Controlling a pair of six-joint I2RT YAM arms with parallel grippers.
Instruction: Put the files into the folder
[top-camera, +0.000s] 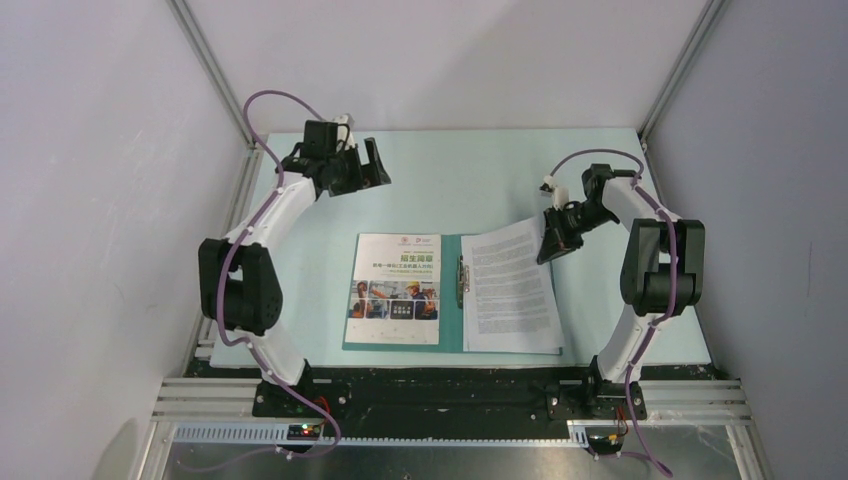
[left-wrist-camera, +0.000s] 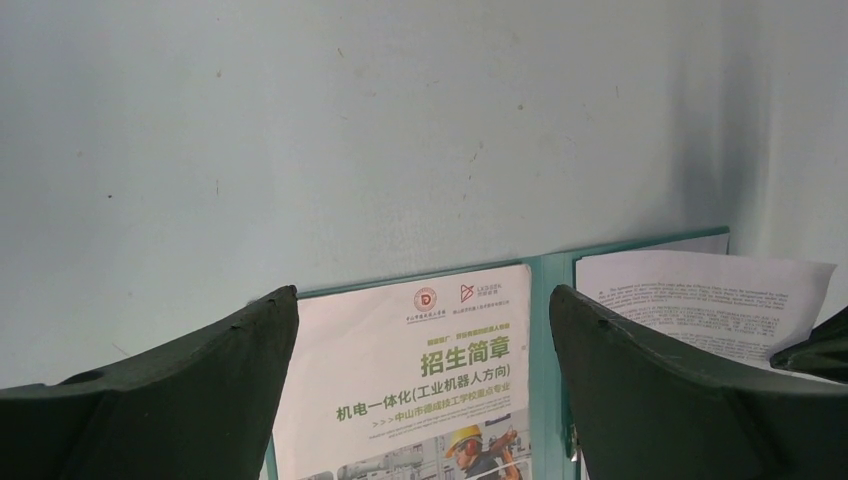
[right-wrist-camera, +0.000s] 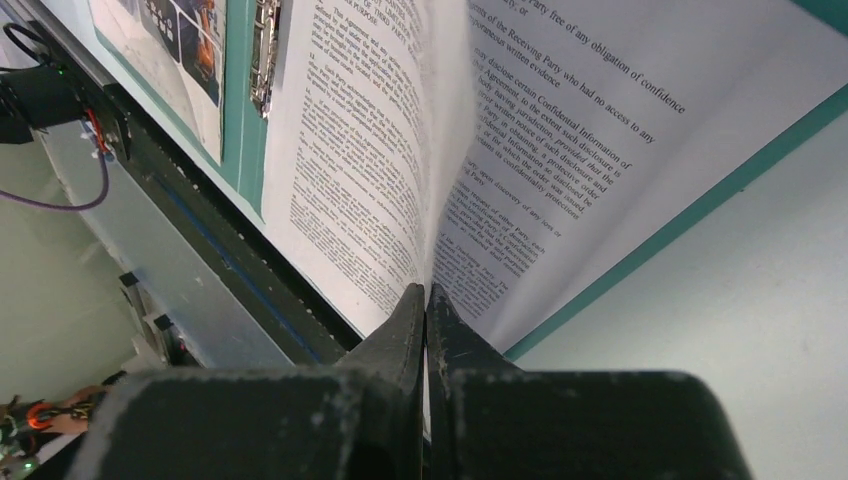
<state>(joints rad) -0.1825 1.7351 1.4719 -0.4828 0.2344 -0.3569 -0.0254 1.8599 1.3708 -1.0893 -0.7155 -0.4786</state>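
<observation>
The right hand (top-camera: 556, 238) is closed on the raised far right corner of the text sheet (top-camera: 510, 295); the sheet lies on the right half of the open folder (top-camera: 451, 310), its long axis pointing away from the arm bases. The brochure (top-camera: 395, 290) lies on the left half; the left hand (top-camera: 360, 165) hangs open beyond it.

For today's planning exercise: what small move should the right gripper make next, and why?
Probably lower the text sheet flat and release: the right gripper pinches its lifted corner, and the sheet already lies over the right half of the open folder.
</observation>
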